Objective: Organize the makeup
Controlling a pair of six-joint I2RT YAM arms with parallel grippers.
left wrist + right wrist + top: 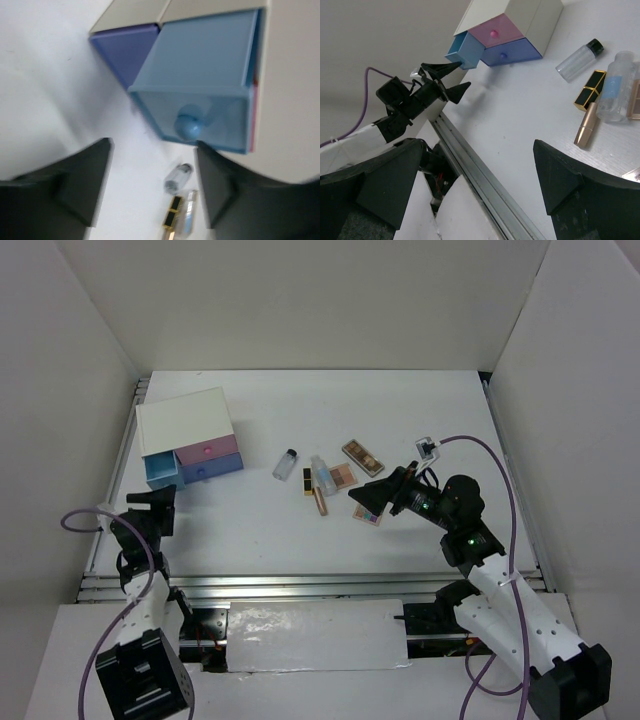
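Note:
The makeup lies mid-table: a small clear dark-capped bottle [286,464], a clear tube [321,475], a black-gold lipstick [308,483], a slim brown-gold stick [321,503], a brown palette [363,457] and a pinkish-tan palette [343,476]. A multicoloured palette [368,517] is partly under my right gripper [365,497], which hovers open and empty [477,175]. My left gripper [163,498] stands open just in front of the pulled-out blue drawer [200,95]. The drawer's knob [189,127] sits just beyond the fingertips [95,170], with nothing held. The left wrist view is blurred.
The white drawer box [185,420] stands at the back left, with a pink drawer [208,452] and a purple drawer [212,470] closed. A metal rail [300,585] runs along the near table edge. White walls enclose the table.

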